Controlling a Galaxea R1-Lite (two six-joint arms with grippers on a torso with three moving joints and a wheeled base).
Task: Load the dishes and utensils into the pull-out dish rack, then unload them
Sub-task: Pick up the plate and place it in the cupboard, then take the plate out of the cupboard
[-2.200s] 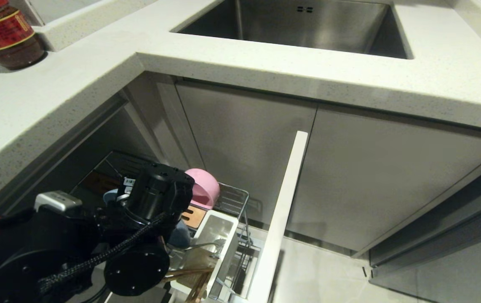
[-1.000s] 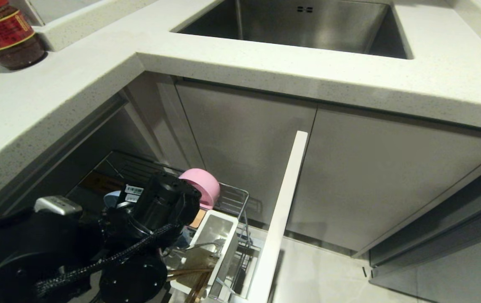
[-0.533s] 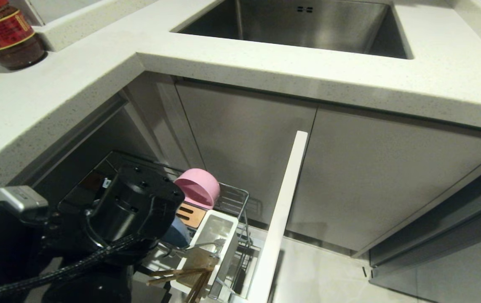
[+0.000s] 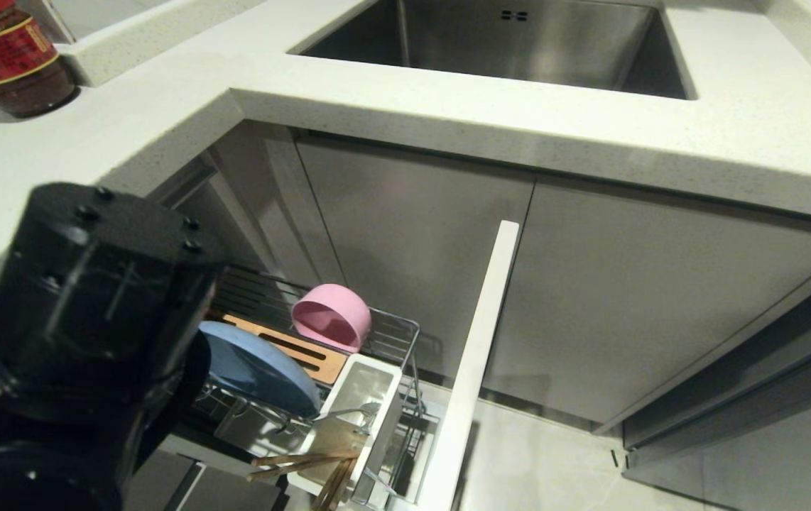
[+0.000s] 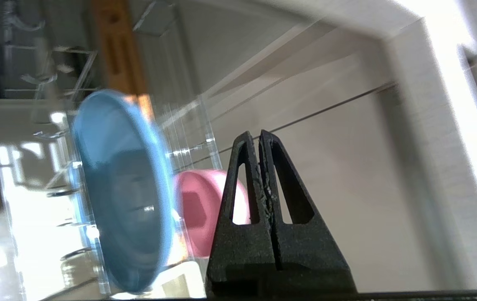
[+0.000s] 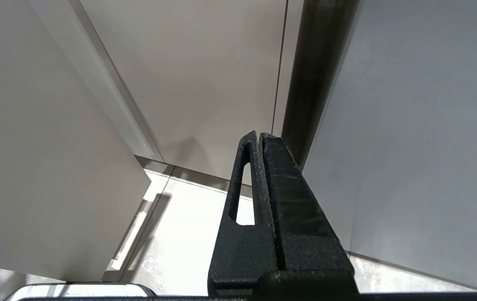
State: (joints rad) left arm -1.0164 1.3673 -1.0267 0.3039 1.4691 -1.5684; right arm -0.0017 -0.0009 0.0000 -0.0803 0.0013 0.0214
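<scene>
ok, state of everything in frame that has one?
rack: pulled out
plate: on edge in the rack, free
bowl: tipped on its side in the rack
chopsticks: in the holder, ends sticking out
left gripper: shut, empty, clear of the plate
right gripper: shut, empty, parked by the cabinet fronts
jar: lidded, upright on the counter
sink: nothing visible in it
</scene>
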